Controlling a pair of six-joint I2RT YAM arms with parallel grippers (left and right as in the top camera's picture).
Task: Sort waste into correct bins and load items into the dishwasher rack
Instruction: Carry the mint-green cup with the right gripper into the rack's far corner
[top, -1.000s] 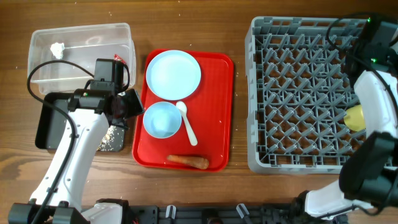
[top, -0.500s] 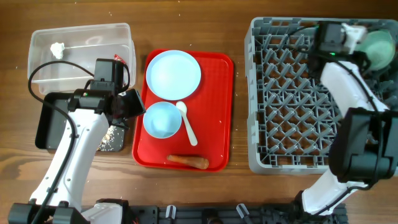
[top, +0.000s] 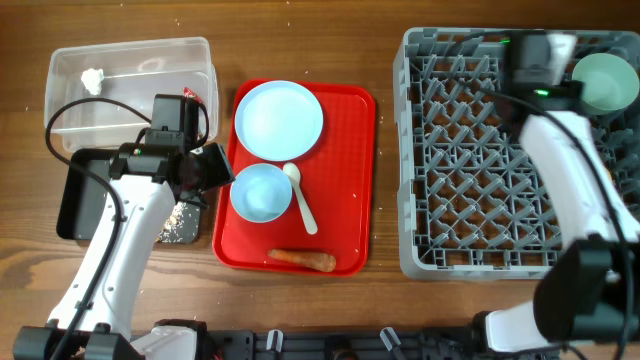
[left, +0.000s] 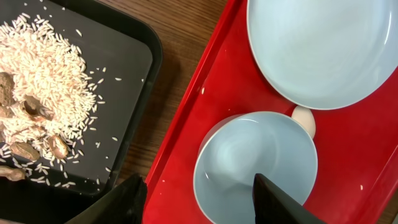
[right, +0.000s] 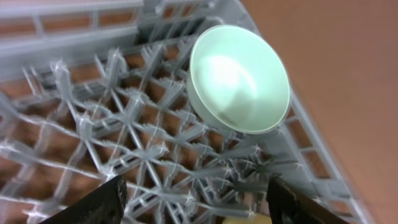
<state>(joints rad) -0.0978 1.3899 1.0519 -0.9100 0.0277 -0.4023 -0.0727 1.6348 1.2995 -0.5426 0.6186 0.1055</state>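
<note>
The pale green bowl (top: 604, 80) (right: 239, 78) rests in the far right corner of the grey dishwasher rack (top: 470, 150) (right: 93, 93). My right gripper (top: 568, 70) (right: 196, 205) is just left of it, open and holding nothing. A sliver of the yellow cup (right: 249, 219) shows below it. My left gripper (top: 205, 170) (left: 199, 180) hangs open over the left rim of the light blue bowl (top: 261, 192) (left: 255, 162). The blue plate (top: 278, 120) (left: 317, 43), white spoon (top: 300, 197) and carrot piece (top: 302, 259) lie on the red tray (top: 350, 150).
The clear tub (top: 130, 85) at the far left holds a white scrap (top: 93, 78), with a red wrapper (top: 190, 94) at its right end. The black tray (top: 80, 195) (left: 124, 56) in front of it holds rice-like scraps (top: 182, 222) (left: 43, 99).
My right gripper has opened and let go of the green bowl in the rack's far right corner, then drawn back to the left. The left arm has not moved.
</note>
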